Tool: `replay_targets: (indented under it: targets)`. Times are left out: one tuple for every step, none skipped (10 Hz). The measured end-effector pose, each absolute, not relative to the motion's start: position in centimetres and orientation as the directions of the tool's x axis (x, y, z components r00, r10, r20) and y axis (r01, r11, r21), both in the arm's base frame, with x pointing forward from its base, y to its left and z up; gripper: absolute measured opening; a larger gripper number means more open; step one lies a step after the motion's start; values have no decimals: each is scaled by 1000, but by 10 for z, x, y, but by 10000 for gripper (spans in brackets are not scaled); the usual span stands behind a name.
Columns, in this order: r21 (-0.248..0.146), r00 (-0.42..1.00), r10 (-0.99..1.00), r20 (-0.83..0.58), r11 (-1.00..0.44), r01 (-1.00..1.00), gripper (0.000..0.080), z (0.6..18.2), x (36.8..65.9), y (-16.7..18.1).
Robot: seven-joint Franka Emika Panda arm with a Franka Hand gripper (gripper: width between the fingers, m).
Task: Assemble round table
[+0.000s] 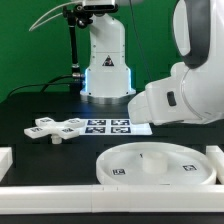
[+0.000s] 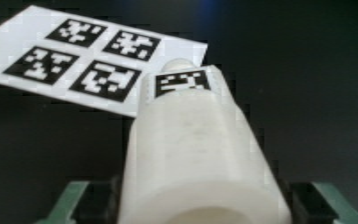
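In the wrist view my gripper [image 2: 197, 205] is shut on the short cylindrical post [image 2: 194, 130]. Its green-tinted fingers [image 2: 78, 200] press on either side of the post's near end. The post points away from the camera, its tagged far end over the edge of the marker board [image 2: 87, 55]. In the exterior view the large rimmed disc [image 1: 155, 165] lies flat at the front. The flat lobed cross piece [image 1: 58, 128] lies on the exterior view's left. My arm [image 1: 175, 95] reaches in from the exterior view's right and hides the fingers and the post there.
The marker board [image 1: 112, 126] lies mid-table between the cross piece and my arm. White rails [image 1: 50, 195] edge the black surface at the front and sides. The robot's base [image 1: 105, 70] stands at the back.
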State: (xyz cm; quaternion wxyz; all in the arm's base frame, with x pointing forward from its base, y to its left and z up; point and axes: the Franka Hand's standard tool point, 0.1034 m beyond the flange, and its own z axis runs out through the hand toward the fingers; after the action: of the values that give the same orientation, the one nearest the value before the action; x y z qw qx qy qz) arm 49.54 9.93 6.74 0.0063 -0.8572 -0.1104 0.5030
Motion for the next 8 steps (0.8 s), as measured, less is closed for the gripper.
replay_targets:
  targets:
    - [-131, 547, 217, -809, -972, 194, 410, 62, 504, 98]
    - [-131, 580, 223, -783, -972, 197, 410, 71, 505, 95]
    - [-133, 629, 231, -742, -971, 199, 410, 82, 516, 92]
    - [-130, 654, 226, -722, -973, 192, 410, 94, 525, 86]
    - [-122, 680, 222, -699, -974, 192, 410, 102, 533, 85]
    - [-119, 734, 228, -640, -973, 199, 410, 103, 542, 89]
    - [-113, 772, 228, -594, -973, 201, 410, 101, 544, 88]
    - [-105, 814, 228, -535, -973, 204, 410, 101, 548, 87]
